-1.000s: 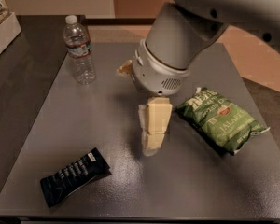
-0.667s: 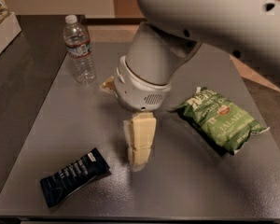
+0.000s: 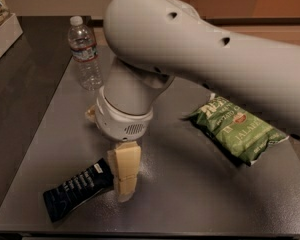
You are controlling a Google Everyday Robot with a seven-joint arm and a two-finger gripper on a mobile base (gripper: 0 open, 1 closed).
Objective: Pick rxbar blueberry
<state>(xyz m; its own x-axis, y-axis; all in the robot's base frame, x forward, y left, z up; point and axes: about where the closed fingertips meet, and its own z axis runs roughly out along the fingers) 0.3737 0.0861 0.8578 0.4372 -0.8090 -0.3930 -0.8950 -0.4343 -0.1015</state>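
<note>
At the near left of the grey table, lying flat and slanted: the rxbar blueberry, dark wrapper with white lettering facing up. Looks light, thin and slightly bendy, with a slick foil skin likely to slide on the smooth top. Sits too low for an easy side grab. Best pinched across the narrow width near the middle, not by the crimped ends. Further back, upright and well apart: a water bottle. Just right of the bar, touching or almost touching its upper-right end: the gripper, pointing down at a slant at the tabletop beneath the white arm. Spread or pressed together: impossible to say from this angle. Far right: a green chip bag.
</note>
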